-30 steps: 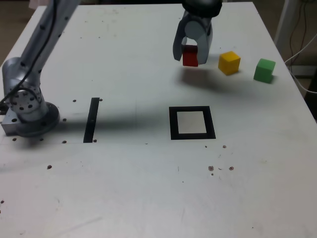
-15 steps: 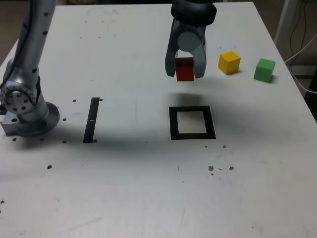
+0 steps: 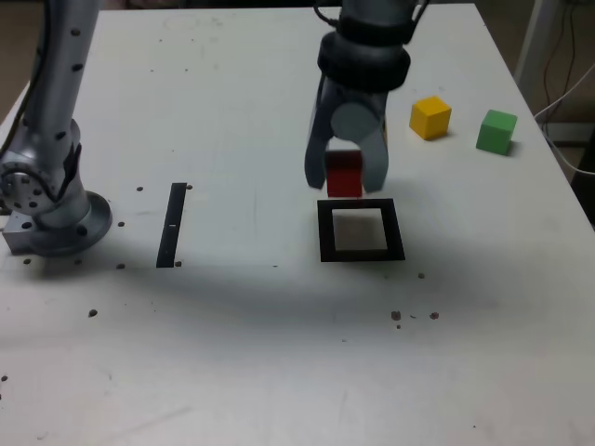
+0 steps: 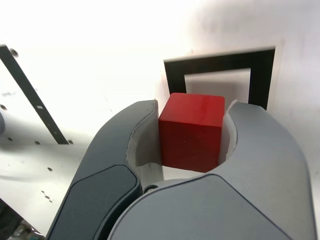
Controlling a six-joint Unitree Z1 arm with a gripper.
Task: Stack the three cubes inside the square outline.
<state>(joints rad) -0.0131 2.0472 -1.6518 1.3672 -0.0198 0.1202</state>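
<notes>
Holding the red cube [image 3: 345, 174] tight in our claw [image 3: 346, 177], we are hanging it just at twelve o'clock of the square outline [image 3: 361, 254]. Nothing is stacked yet. Yellow cube [image 3: 430, 118] and green cube [image 3: 496, 131] are waiting at two o'clock.

White table [image 3: 242, 353], surface speckled with small dark marks, carries a black square outline [image 3: 361, 230] near centre, a black tape strip [image 3: 172, 224] and the arm base [image 3: 51, 218] toward the exterior view's left, and a yellow cube [image 3: 430, 117] just beside a green cube [image 3: 496, 131] at far right.
</notes>
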